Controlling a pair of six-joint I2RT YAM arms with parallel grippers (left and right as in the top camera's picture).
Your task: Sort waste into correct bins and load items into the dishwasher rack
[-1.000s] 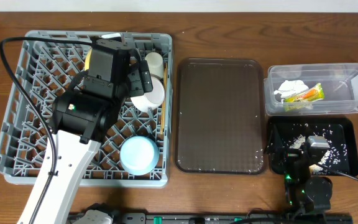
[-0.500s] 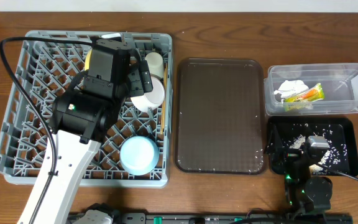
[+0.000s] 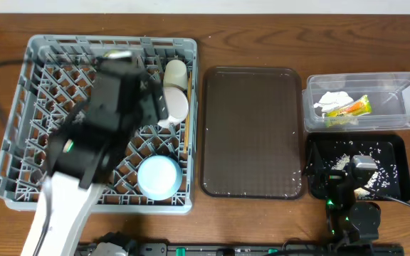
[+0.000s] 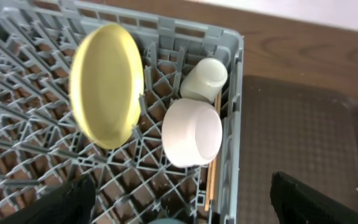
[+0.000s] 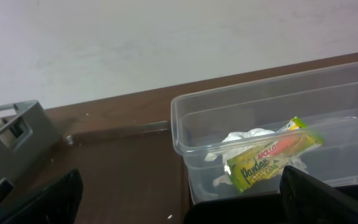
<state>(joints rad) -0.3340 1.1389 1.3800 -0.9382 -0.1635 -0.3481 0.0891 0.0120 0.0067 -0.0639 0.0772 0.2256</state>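
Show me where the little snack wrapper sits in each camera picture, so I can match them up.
Overhead: the wrapper lies in the clear tub, upper right.
Left wrist: not in it.
Right wrist: the wrapper is low and right of centre, inside the tub.
Shared landmark: the grey rack, on the left in overhead, filling the left wrist view, and just a corner at the far left in right wrist.

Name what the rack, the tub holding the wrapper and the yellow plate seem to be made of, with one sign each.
Rack: grey moulded plastic, matt; the thin lattice ribs suggest it.
Tub: clear plastic; the wrapper shows through its wall.
Yellow plate: smooth with a faint sheen; melamine or glazed ceramic, the look leaves it open.
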